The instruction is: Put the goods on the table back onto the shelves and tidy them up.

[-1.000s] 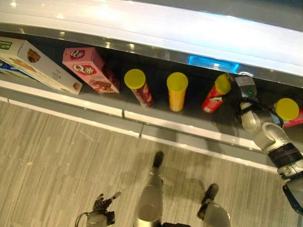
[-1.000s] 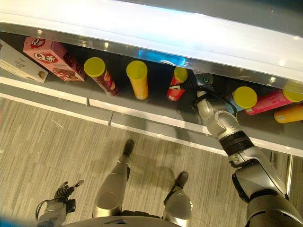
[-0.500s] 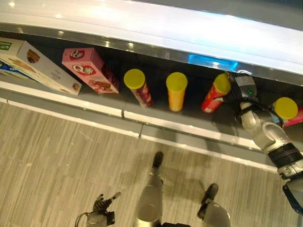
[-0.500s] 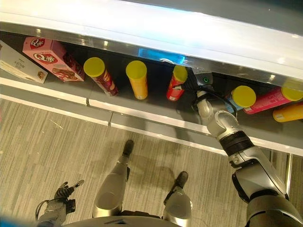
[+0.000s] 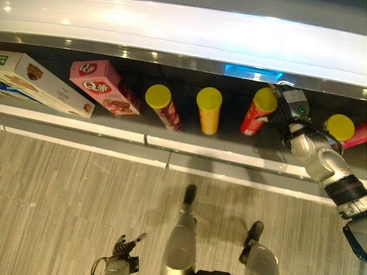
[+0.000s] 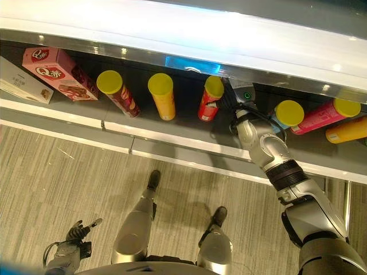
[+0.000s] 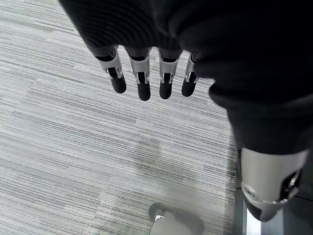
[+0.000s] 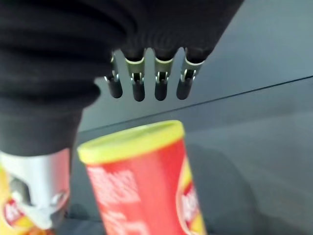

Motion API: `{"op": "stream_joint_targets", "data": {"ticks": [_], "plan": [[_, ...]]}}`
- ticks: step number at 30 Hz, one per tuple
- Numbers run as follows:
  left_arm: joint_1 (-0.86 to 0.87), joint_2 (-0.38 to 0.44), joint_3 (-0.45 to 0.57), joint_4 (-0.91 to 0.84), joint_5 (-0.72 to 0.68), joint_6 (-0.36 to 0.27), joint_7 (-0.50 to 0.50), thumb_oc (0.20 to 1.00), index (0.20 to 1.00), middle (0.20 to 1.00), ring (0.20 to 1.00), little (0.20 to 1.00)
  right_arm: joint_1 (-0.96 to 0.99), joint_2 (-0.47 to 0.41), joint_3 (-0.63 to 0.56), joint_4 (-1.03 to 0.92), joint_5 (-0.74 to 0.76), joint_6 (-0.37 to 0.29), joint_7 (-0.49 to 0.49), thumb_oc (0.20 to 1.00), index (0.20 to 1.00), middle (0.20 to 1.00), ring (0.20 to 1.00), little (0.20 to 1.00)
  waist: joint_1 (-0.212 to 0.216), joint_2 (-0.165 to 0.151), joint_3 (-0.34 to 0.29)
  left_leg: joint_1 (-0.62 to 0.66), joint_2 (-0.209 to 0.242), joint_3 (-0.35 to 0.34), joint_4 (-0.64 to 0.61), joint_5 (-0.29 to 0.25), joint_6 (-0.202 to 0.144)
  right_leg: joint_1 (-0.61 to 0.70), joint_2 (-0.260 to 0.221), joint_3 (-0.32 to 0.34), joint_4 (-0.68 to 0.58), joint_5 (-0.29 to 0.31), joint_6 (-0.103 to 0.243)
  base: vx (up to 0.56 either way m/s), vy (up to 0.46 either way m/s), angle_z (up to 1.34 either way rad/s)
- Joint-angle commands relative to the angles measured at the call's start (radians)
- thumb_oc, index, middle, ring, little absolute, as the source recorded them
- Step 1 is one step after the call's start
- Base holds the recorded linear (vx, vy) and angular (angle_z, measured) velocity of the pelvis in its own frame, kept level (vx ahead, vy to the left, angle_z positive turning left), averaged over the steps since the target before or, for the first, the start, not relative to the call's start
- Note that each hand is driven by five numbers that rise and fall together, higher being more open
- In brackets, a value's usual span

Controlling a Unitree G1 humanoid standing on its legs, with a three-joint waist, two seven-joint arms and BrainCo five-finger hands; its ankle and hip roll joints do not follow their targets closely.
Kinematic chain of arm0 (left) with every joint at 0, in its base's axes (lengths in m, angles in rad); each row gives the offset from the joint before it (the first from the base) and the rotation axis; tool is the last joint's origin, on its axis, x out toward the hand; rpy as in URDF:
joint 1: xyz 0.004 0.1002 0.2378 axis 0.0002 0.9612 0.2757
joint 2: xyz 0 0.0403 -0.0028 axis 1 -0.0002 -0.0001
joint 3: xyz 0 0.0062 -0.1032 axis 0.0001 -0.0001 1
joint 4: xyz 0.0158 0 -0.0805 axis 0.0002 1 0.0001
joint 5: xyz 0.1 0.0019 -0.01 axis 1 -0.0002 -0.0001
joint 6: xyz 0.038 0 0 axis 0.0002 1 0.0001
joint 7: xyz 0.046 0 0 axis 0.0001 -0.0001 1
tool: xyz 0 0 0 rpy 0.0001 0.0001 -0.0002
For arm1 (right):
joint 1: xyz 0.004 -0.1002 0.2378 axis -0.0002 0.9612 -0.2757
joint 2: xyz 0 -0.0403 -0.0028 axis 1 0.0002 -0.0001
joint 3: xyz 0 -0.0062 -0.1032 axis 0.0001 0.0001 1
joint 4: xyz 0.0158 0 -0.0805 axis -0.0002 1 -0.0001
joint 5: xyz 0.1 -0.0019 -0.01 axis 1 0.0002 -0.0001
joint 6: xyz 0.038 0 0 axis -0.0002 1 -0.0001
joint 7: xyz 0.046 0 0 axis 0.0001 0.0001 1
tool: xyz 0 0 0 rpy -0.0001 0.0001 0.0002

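A red can with a yellow lid stands upright on the dark shelf, third in a row of cans. My right hand is at its right side, close to the lid. In the right wrist view its fingers reach straight out above the red can, open and not curled round it. I cannot tell whether they touch it. My left hand hangs low over the floor, with its fingers straight and nothing in them.
Left of the red can stand a yellow can, a dark red can, a pink box and a white biscuit box. Right of my hand are a yellow-lidded can, a pink can and an orange can.
The whole picture has shifted a little, so the camera moved. My right hand stays by the red can's lid. The left hand has not moved.
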Motion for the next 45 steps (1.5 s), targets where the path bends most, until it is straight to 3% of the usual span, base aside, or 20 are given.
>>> {"op": "stream_joint_targets", "data": {"ticks": [1, 8, 16, 25, 29, 36, 43, 45], "plan": [[0.024, 0.034, -0.004, 0.038, 0.027, 0.011, 0.033, 1.0, 1.0, 1.0, 1.0, 1.0, 0.032, -0.013, -0.026, -0.086, 0.049, -0.04, -0.007, 1.0, 1.0, 1.0, 1.0, 1.0, -0.011, -0.041, -0.085, 0.068, 0.116, 0.043, 0.059, -0.186, -0.021, -0.072, -0.081, 0.075, 0.135, -0.101, 0.009, 0.0, 0.0, 0.0], [0.015, 0.033, 0.002, 0.04, 0.043, 0.019, 0.039, 1.0, 1.0, 1.0, 1.0, 1.0, 0.132, -0.014, -0.071, -0.221, 0.099, -0.078, 0.014, 1.0, 1.0, 1.0, 1.0, 1.0, -0.029, -0.067, -0.115, 0.098, 0.131, 0.057, 0.009, -0.169, -0.026, -0.051, -0.066, 0.072, 0.089, -0.082, 0.014, 0.0, 0.0, -0.01], [0.01, 0.028, 0.028, 0.032, 0.072, 0.024, 0.049, 1.0, 1.0, 1.0, 1.0, 1.0, 0.287, -0.032, -0.16, -0.306, 0.171, -0.102, 0.051, 1.0, 1.0, 1.0, 1.0, 1.0, -0.08, -0.093, -0.178, 0.163, 0.152, 0.109, -0.081, -0.138, -0.029, -0.032, -0.037, 0.086, 0.019, -0.044, 0.022, 0.03, 0.02, -0.09], [0.035, 0.007, 0.053, 0.026, 0.123, 0.024, 0.047, 1.0, 1.0, 1.0, 1.0, 1.0, 0.572, -0.052, -0.404, -0.375, 0.179, -0.096, 0.028, 1.0, 1.0, 1.0, 1.0, 1.0, -0.156, -0.091, -0.242, 0.251, 0.152, 0.188, -0.131, -0.139, -0.026, -0.02, -0.02, 0.137, -0.021, -0.022, 0.03, 0.04, 0.033, -0.23], [0.04, -0.004, 0.052, 0.023, 0.141, 0.023, 0.04, 1.0, 1.0, 1.0, 1.0, 1.0, 0.693, 0.007, -0.51, -0.347, 0.235, -0.091, 0.014, 1.0, 1.0, 1.0, 1.0, 1.0, -0.194, -0.085, -0.263, 0.278, 0.145, 0.219, -0.135, -0.148, -0.021, -0.022, -0.023, 0.165, -0.023, -0.015, 0.032, 0.06, 0.04, -0.33], [0.053, -0.02, 0.063, 0.02, 0.134, 0.019, 0.019, 1.0, 1.0, 1.0, 1.0, 1.0, 0.831, 0.126, -0.707, -0.225, 0.51, -0.117, 0.012, 1.0, 1.0, 1.0, 1.0, 1.0, -0.259, -0.078, -0.284, 0.307, 0.137, 0.254, -0.13, -0.165, -0.013, -0.033, -0.029, 0.204, -0.013, -0.01, 0.036, 0.05, 0.03, -0.2], [0.062, -0.011, 0.064, 0.013, 0.126, 0.02, -0.006, 1.0, 1.0, 1.0, 1.0, 1.0, 0.881, 0.135, -0.729, -0.065, 0.645, -0.116, 0.077, 1.0, 1.0, 1.0, 1.0, 1.0, -0.276, -0.084, -0.283, 0.314, 0.137, 0.27, -0.124, -0.169, -0.016, -0.039, -0.031, 0.221, -0.002, -0.01, 0.038, 0.02, 0.009, -0.1], [0.06, -0.006, 0.054, 0.001, 0.1, 0.012, -0.022, 1.0, 1.0, 1.0, 1.0, 1.0, 0.892, 0.185, -0.698, 0.151, 0.779, -0.108, 0.135, 1.0, 1.0, 1.0, 1.0, 1.0, -0.279, -0.089, -0.276, 0.312, 0.135, 0.269, -0.12, -0.169, -0.018, -0.041, -0.034, 0.224, 0.003, -0.01, 0.04, 0.0, 0.0, 0.0]]}}
